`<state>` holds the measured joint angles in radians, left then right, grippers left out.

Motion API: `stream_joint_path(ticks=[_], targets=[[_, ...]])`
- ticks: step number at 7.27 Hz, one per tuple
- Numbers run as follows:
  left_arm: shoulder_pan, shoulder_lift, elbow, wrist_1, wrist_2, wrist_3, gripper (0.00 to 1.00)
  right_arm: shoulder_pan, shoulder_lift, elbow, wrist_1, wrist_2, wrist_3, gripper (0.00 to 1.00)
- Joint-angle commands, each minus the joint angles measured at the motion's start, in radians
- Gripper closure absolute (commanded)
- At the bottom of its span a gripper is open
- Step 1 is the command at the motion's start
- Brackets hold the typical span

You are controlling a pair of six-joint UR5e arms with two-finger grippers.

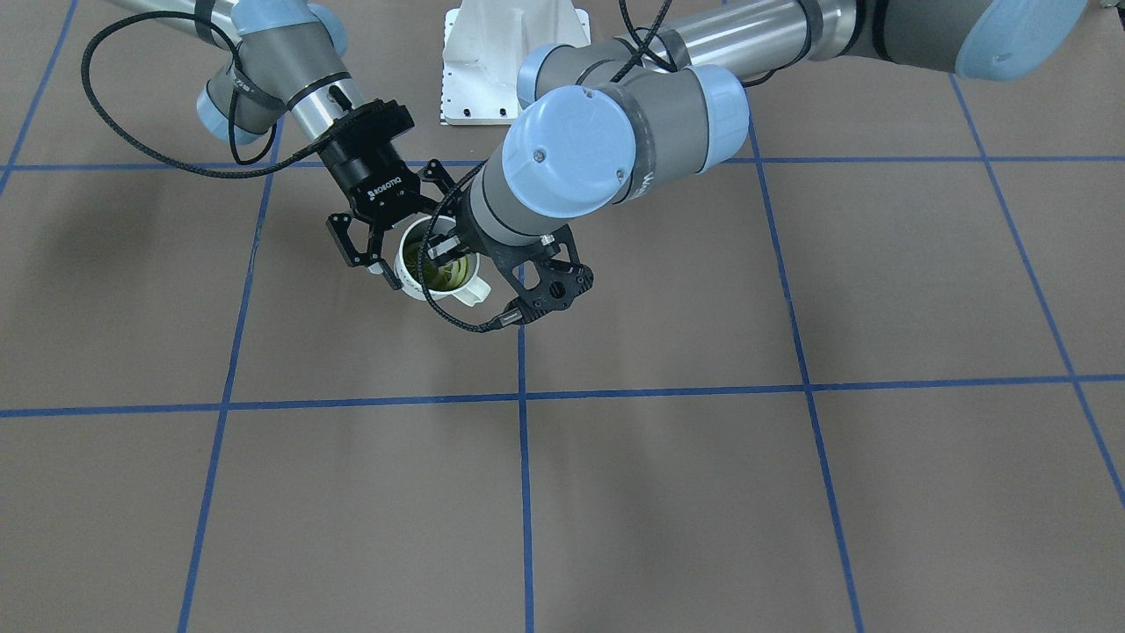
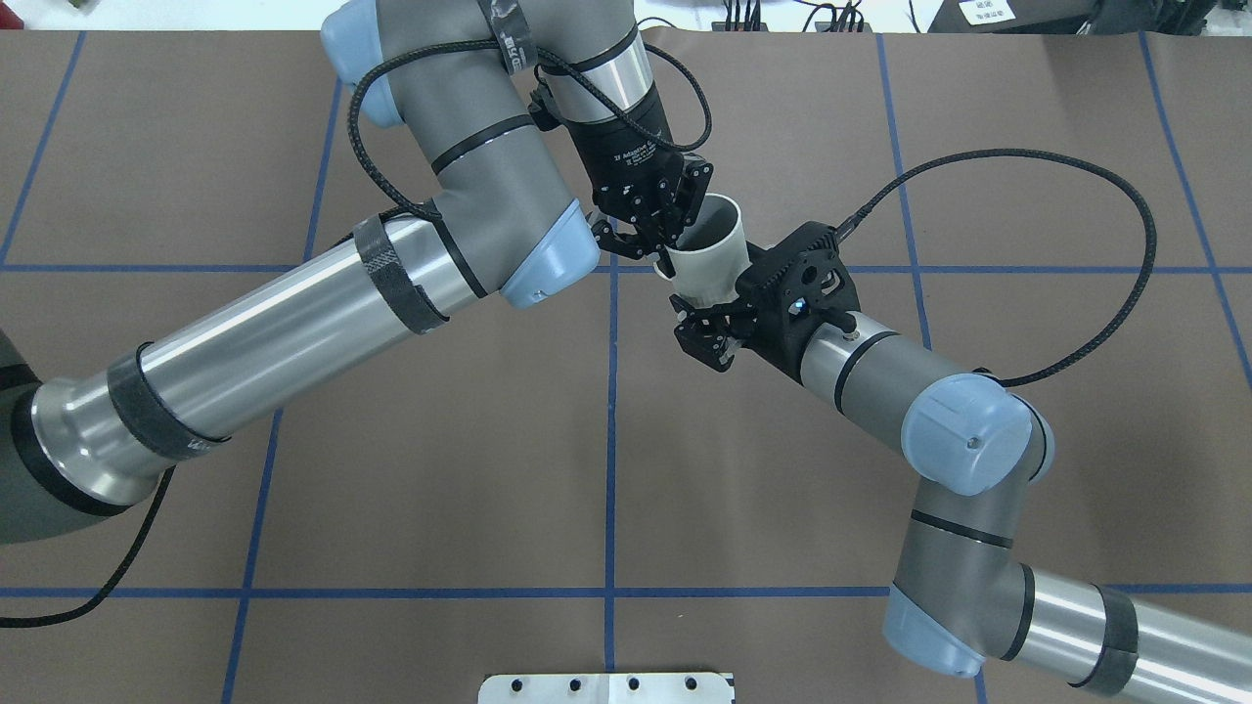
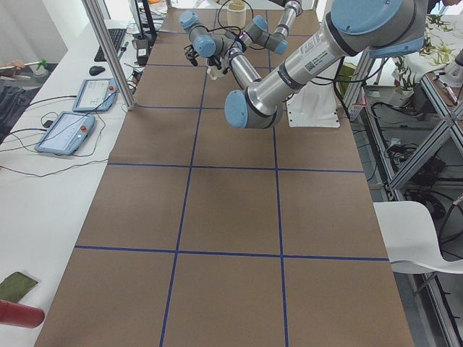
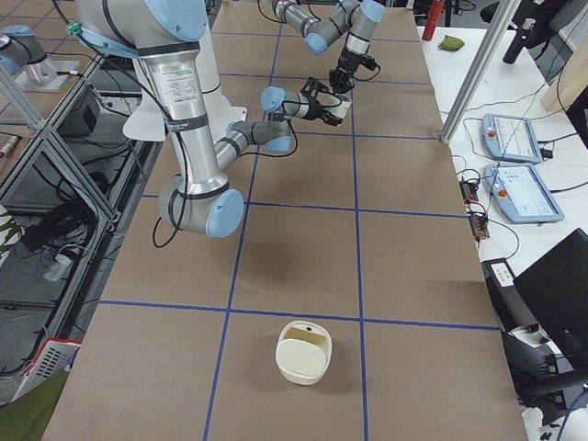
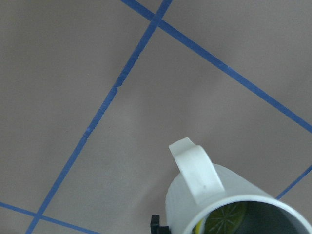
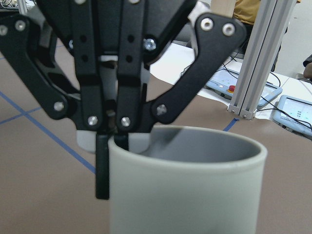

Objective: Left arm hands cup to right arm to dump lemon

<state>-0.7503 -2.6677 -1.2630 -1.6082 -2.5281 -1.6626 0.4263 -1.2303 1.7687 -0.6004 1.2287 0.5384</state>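
Small white ceramic mug (image 2: 712, 256) with a grey inside and a squarish loop handle (image 5: 195, 170) is seen aloft, clear of the brown paper-covered table (image 2: 782, 508) with its blue tape grid (image 2: 611, 440). Mouth is turned upward.

Yellow-green lemon piece (image 1: 448, 274) is seen low inside the mug, only dimly.

The bulkier grey-and-silver left arm (image 2: 293, 323) with light blue joint caps is brought down onto the mug from above. Its black left gripper (image 2: 667, 244) is pinched narrow on the mug's rim. In the right wrist view one of its fingers (image 6: 102, 168) lies outside the wall, the other inside, so the mug is held by it.

The slimmer grey-and-silver right arm (image 2: 871, 376) is brought in at the mug's side, opposite the handle. Its black right gripper (image 2: 702, 334), marked ROBOTIQ, is spread wide about the mug's lower body. One pad lies just beside the wall; the other is hidden behind the left arm. It cannot be told whether the mug is actually clamped by it.

A cream round container stands on the table, well apart from the mug.
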Motion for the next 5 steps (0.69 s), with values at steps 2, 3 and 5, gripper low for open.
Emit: stream_joint_path(ticks=[2, 3, 5], targets=[[0.006, 0.000, 0.002, -0.006, 0.000, 0.000, 1.00, -0.001, 0.002, 0.000, 0.002, 0.000, 0.002, 0.00], [0.011, 0.000, 0.002, -0.006, 0.000, 0.000, 1.00, -0.001, 0.002, 0.000, 0.002, 0.000, 0.003, 0.00], [0.011, 0.000, 0.001, -0.006, 0.000, 0.000, 1.00, -0.001, 0.002, 0.000, 0.001, 0.000, 0.005, 0.01]])
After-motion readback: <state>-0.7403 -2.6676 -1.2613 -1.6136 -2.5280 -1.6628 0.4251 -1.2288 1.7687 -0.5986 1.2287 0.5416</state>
